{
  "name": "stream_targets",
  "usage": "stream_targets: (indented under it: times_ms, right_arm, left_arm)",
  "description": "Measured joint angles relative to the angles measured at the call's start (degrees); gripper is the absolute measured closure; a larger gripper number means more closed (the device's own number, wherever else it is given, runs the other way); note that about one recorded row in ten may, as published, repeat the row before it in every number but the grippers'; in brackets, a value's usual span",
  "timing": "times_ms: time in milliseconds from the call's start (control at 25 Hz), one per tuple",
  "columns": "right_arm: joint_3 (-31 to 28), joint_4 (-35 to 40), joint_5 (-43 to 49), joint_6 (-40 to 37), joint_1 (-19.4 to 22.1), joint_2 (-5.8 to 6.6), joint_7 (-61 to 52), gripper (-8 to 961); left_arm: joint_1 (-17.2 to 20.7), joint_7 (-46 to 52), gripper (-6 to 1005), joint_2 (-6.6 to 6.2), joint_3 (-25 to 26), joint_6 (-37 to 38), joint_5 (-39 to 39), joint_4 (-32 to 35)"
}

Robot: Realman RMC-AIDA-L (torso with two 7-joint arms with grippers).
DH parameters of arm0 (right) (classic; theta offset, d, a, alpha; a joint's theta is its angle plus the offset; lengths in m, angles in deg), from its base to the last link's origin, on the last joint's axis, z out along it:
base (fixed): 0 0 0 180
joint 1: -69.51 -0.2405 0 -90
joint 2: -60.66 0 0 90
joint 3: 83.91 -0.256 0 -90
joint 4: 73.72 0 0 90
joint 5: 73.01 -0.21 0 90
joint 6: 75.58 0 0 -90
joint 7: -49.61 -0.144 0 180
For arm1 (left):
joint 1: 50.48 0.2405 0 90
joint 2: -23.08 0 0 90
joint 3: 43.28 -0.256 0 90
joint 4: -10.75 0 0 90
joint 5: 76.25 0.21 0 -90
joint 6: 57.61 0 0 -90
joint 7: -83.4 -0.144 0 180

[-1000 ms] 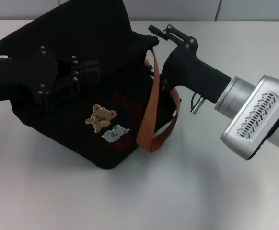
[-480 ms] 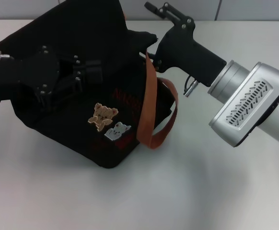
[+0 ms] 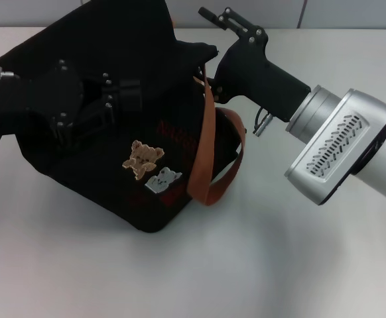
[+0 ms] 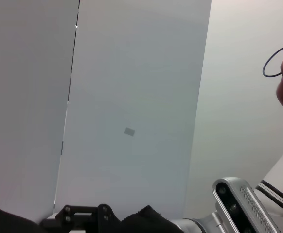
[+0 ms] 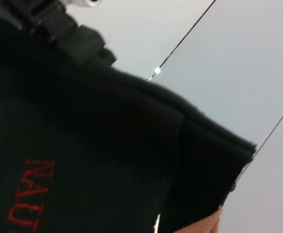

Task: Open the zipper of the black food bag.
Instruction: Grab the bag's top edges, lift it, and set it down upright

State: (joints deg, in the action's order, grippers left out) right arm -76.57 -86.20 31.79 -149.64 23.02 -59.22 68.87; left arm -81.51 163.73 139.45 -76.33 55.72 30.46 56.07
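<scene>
The black food bag (image 3: 113, 53) stands on the white table, its bear patches (image 3: 143, 159) and red lettering facing me, and an orange-brown strap (image 3: 203, 152) hangs down its right side. My left gripper (image 3: 123, 99) lies against the bag's upper front, black on black. At the bag's far right top corner is my right gripper (image 3: 205, 30), with one finger (image 3: 213, 14) sticking out above the fabric. The zipper cannot be made out. In the right wrist view the bag's fabric (image 5: 83, 145) fills the lower left of the picture, with the left gripper (image 5: 59, 24) beyond it.
The white table (image 3: 180, 278) stretches in front of and to the right of the bag. A pale wall (image 4: 132, 97) shows in the left wrist view, with the right arm's silver wrist (image 4: 238, 204) low in that picture.
My right gripper has moved away from me and a little left along the bag's top right corner. The strap swung slightly with it. The left gripper has stayed on the bag.
</scene>
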Motion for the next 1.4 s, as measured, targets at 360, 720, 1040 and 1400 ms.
stream_targets:
  times_ms: [360, 720, 1040, 1400]
  right_arm:
    - [-0.11, -0.05, 4.07, 1.19, -0.07, 0.0, 0.41, 419]
    - [-0.1, -0.27, 5.73, 1.61, -0.43, 0.0, 0.53, 622]
    - [-0.18, -0.27, 6.88, 1.86, -0.44, 0.0, -0.13, 946]
    - [-0.56, -0.2, 6.91, 3.09, -0.17, 0.0, -0.1, 955]
  left_arm:
    - [-0.26, -0.15, 947, 0.0, 0.0, -0.16, -0.02, 0.05]
    - [0.07, -0.21, 947, 0.0, 0.01, 0.19, -0.1, 0.03]
    - [0.27, -1.88, 950, 0.03, -0.44, 1.14, -0.11, -0.11]
    - [0.84, -2.06, 950, -0.06, -0.1, 1.23, -0.55, -0.07]
